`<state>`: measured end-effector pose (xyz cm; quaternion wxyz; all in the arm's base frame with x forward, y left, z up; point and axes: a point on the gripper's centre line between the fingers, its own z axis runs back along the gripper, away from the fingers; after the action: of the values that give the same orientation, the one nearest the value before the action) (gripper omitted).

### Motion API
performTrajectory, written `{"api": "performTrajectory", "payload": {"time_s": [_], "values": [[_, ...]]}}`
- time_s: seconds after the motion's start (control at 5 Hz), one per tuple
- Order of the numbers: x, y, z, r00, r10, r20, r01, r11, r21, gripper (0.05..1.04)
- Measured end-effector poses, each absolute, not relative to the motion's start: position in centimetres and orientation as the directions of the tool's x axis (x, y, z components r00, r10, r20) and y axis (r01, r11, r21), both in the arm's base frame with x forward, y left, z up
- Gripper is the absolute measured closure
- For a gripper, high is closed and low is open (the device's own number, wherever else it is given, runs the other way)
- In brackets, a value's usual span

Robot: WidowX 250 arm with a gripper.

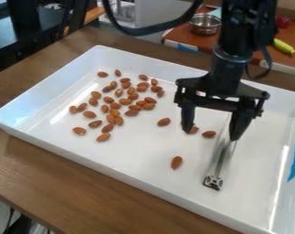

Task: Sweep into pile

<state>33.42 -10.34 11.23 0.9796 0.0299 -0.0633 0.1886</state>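
Saw gripper (211,134) hanging low over view's right side of tray (137,146), fingers spread well apart, i.e. released, w/ no hold on anything. Found most almonds (132,112) in loose scatter twd view's left & far part of tray, w/ strays (176,162) nearer gripper: one close by a fingertip, one btwn fingers, others apart on bare floor. Noted metal tool (213,183) running past far-right finger to near side; couldn't tell exact type, nor whether touching finger. Judged step in hand as getting hold of tool for sweeping, approx. at start of job, w/ pile not yet made. For good grip, needed to line up both fingers astride handle, lower w/o pressing on tray, then close squarely to avoid twist. Wanted almonds kept out from btwn pads, esp. middle one, for fear of poor hold. For sweep itself, called for low, level, slow strokes, starting outside strays & working twd main group, w/ short lift before each new pass. Risked skipping over almonds if too high, scraping tray if too low, or scattering loose ones if too fast.
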Motion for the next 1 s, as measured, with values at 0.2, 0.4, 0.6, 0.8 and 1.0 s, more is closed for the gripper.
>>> {"api": "performTrajectory", "payload": {"time_s": [0.2,0.4,0.6,0.8,1.0], "values": [[33.7,-10.4,11.7,0.916,0.358,0.180,-0.361,0.932,-0.015,0.084],[33.5,-10.6,11.0,0.916,0.352,0.190,-0.356,0.934,-0.017,0.084],[33.5,-11.2,11.0,0.917,0.347,0.195,-0.349,0.937,-0.026,0.084],[33.4,-11.5,11.0,0.917,0.347,0.199,-0.348,0.937,-0.028,0.084],[33.2,-11.7,9.8,0.926,0.341,0.164,-0.345,0.939,-0.008,0.084]]}}
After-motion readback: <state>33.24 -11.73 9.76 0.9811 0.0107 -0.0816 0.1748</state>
